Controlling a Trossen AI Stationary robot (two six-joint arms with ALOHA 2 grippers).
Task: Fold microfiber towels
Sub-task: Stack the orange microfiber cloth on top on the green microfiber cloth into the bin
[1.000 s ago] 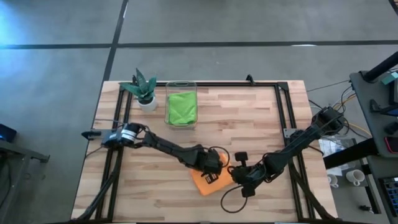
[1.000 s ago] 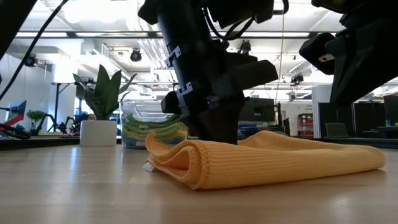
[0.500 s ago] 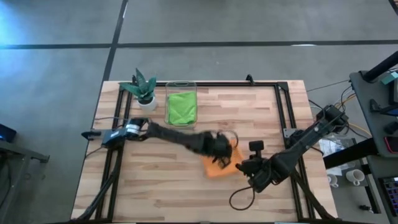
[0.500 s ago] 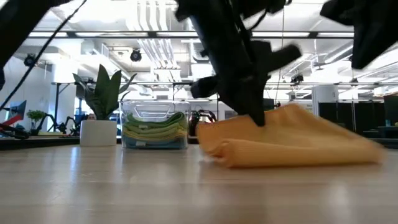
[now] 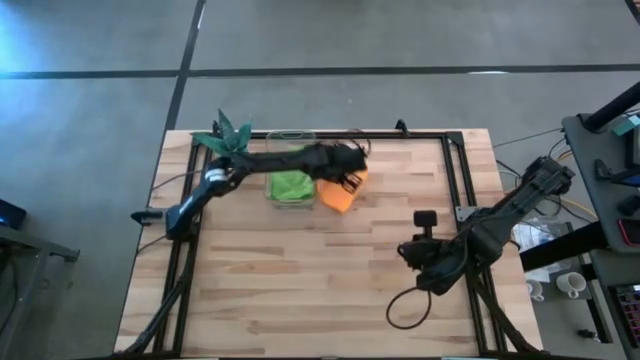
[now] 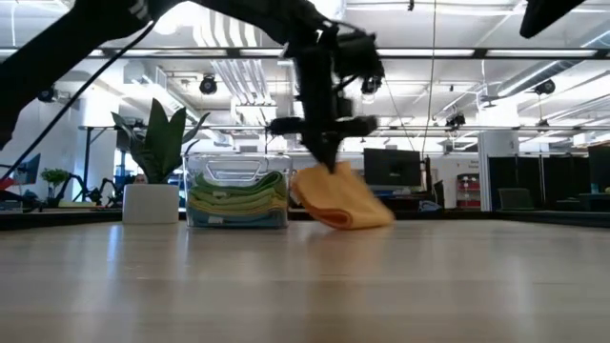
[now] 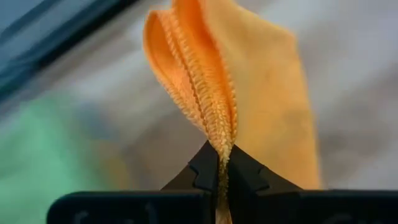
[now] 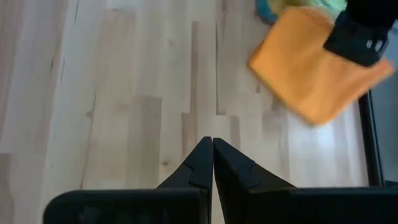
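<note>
Tabletop (image 5: 300, 270): orange towel (image 5: 341, 192) under left tool (image 5: 350, 170)

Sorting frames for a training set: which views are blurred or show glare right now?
Left wrist view: the orange towel between the left gripper is sharp at its hem, while the background smears. Low view: that towel looks soft-edged; bright ceiling lights glare. High view: blue glare on the floor's upper-left corner.

Right gripper (image 8: 212, 163): two dark fingers pressed tip to tip, nothing between them, held above bare tabletop. Wooden table (image 8: 124, 93): pale butcher-block planks. Orange microfiber towel (image 8: 311, 65): folded, farther off, one corner under the other arm's dark gripper (image 8: 360, 28). Beyond it, a blurred patch of green and blue. Dark table frame rail (image 8: 372, 140): runs along the edge.
</note>
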